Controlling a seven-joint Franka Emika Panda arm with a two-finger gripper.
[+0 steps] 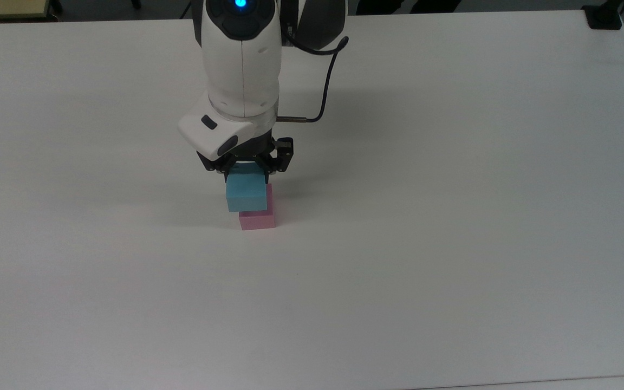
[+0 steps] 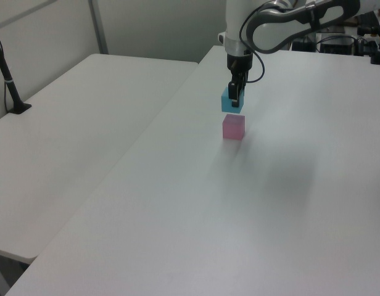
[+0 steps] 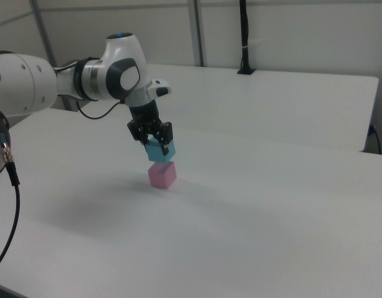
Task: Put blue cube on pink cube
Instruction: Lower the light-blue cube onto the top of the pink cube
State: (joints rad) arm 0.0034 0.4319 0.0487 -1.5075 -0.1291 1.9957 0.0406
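The end effector (image 1: 245,169) is grasping the blue cube (image 1: 246,196) just above the pink cube (image 1: 258,219), shifted a little toward 10 o'clock in the top view. The pink cube rests on the desk (image 1: 453,216).

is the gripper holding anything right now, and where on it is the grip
Yes, the gripper holds the blue cube, pinched by its upper part on two opposite sides, above the pink cube.

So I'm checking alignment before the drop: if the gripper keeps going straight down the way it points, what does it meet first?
Probably the pink cube: the gripper points down, holding the blue cube just above it.
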